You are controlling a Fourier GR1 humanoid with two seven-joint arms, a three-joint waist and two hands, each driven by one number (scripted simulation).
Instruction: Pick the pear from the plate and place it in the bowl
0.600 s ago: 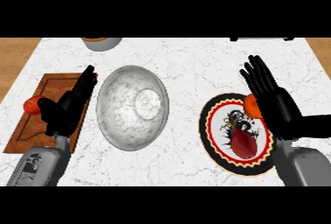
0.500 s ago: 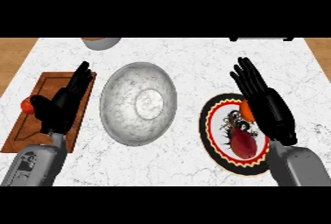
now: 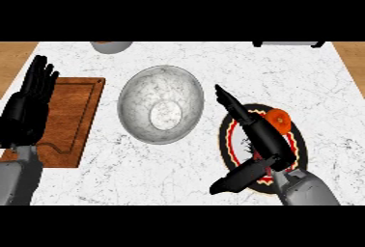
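A round fruit (image 3: pixel 279 120), orange-red and small, lies on the upper right part of a round plate (image 3: pixel 297 146) with a black, red and cream pattern. My right hand (image 3: pixel 267 140) stretches across the plate just left of the round fruit, over the pear, open, fingers straight and pointing up-left toward the bowl, thumb spread low on the left. It hides much of the plate's middle. I cannot tell whether it touches the pear. The grey marbled bowl (image 3: pixel 160 104) stands left of the plate and holds nothing. My left hand (image 3: pixel 28 106) rests open at the left edge, fingers up.
A wooden cutting board (image 3: pixel 72 116) lies left of the bowl, partly under my left hand. A grey vessel (image 3: pixel 111 46) sits at the counter's far edge, and a dark object (image 3: pixel 287 44) at the far right. Wood shows past the counter's side edges.
My right hand has swung left over the plate and turned edge-on, so the round fruit now shows at its right. My left hand has shifted toward the left edge.
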